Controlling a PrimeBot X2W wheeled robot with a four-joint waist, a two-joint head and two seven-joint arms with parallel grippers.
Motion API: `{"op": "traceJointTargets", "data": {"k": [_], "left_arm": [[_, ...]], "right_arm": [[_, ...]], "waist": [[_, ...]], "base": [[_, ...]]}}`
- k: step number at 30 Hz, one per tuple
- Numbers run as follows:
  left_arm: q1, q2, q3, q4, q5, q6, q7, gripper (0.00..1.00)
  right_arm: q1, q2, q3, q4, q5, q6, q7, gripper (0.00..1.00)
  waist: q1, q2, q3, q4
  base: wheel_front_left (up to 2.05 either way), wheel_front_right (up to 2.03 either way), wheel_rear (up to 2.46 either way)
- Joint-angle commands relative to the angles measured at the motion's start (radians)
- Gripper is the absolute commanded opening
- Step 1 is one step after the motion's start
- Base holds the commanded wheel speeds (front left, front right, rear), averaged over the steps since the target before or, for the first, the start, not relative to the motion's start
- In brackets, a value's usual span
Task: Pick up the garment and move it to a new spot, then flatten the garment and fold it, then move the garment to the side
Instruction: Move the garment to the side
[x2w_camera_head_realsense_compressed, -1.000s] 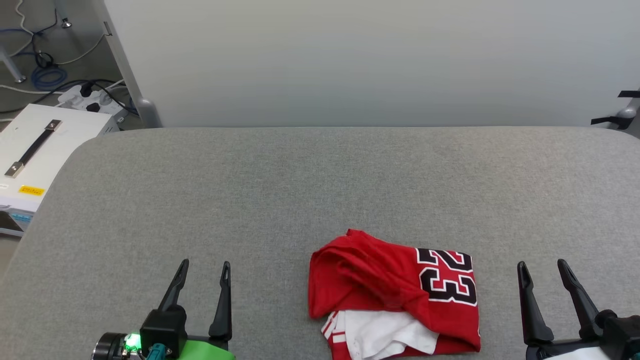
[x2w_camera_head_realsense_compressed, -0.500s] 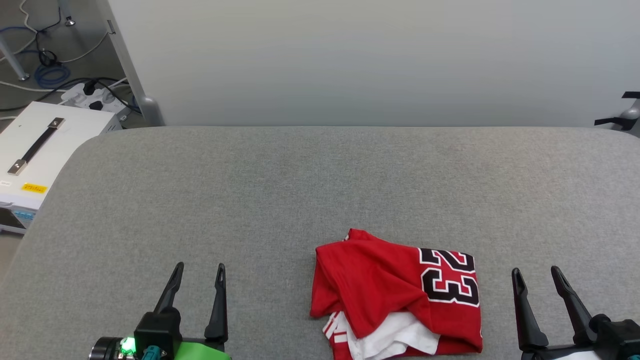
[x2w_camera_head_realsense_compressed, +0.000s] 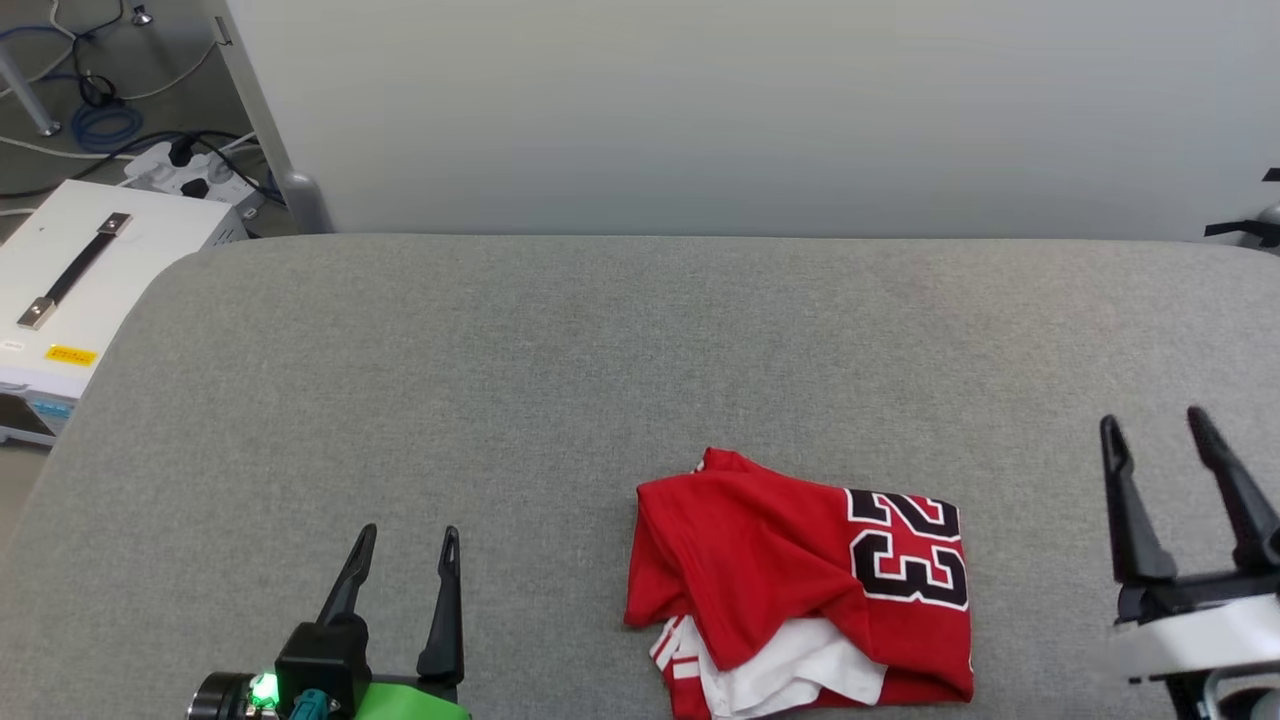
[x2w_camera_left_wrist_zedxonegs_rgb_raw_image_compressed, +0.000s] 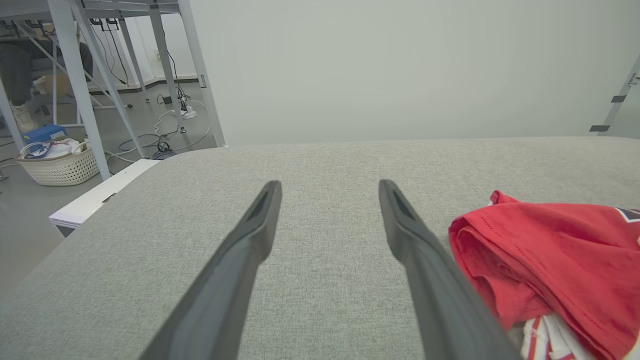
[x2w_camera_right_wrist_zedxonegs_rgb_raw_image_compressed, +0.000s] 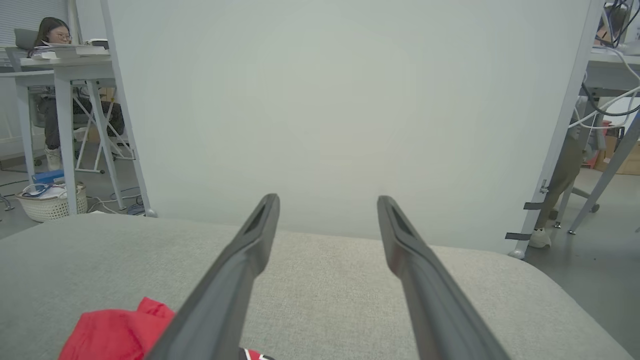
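garment (x2w_camera_head_realsense_compressed: 800, 585): crumpled heap by near edge of bench (x2w_camera_head_realsense_compressed: 500, 380), right of middle, long axis roughly along that edge | left claw (x2w_camera_head_realsense_compressed: 411, 530): spread wide, empty, touching nothing, garment off to its right | right claw (x2w_camera_head_realsense_compressed: 1151, 416): spread wide, empty, garment to its left, likely slightly nearer

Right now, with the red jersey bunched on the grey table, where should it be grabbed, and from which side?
Probably the numbered right side of the garment, approached from the robot's right with the open right gripper: that arm is already on the move, while the left one hardly stirs.
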Motion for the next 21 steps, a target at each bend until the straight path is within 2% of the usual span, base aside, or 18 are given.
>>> {"op": "traceJointTargets", "data": {"k": [1, 4, 8, 13, 21], "left_arm": [[-0.014, -0.003, -0.001, 0.001, -0.002, -0.007, -0.006, 1.00], [-0.025, -0.005, -0.004, 0.004, -0.002, -0.009, -0.006, 1.00], [-0.036, -0.008, -0.009, 0.006, -0.004, -0.010, -0.006, 1.00], [-0.050, -0.012, -0.014, 0.008, -0.006, -0.010, -0.006, 1.00], [-0.072, -0.016, -0.022, 0.015, -0.006, -0.016, -0.006, 1.00]], "right_arm": [[-0.040, -0.030, -0.007, -0.002, 0.012, -0.001, -0.005, 1.00], [-0.105, -0.094, -0.005, 0.008, 0.039, -0.001, 0.028, 1.00], [-0.179, -0.186, 0.029, 0.005, 0.100, -0.001, 0.165, 1.00], [-0.255, -0.273, 0.091, 0.010, 0.216, -0.001, 0.376, 1.00], [-0.293, -0.358, 0.201, 0.037, 0.393, -0.001, 0.721, 1.00]], "waist": [[0.0001, -0.0001, 0.010, 0.007], [0.0001, -0.0001, 0.021, 0.013], [0.0001, -0.0001, 0.039, 0.021], [0.0001, -0.0001, 0.063, 0.031], [0.0001, -0.0001, 0.083, 0.053]], "base": [[0.00, 0.00, 0.00], [0.00, 0.00, 0.00], [0.00, 0.00, 0.00], [0.00, 0.00, 0.00], [0.00, 0.00, 0.00]]}}
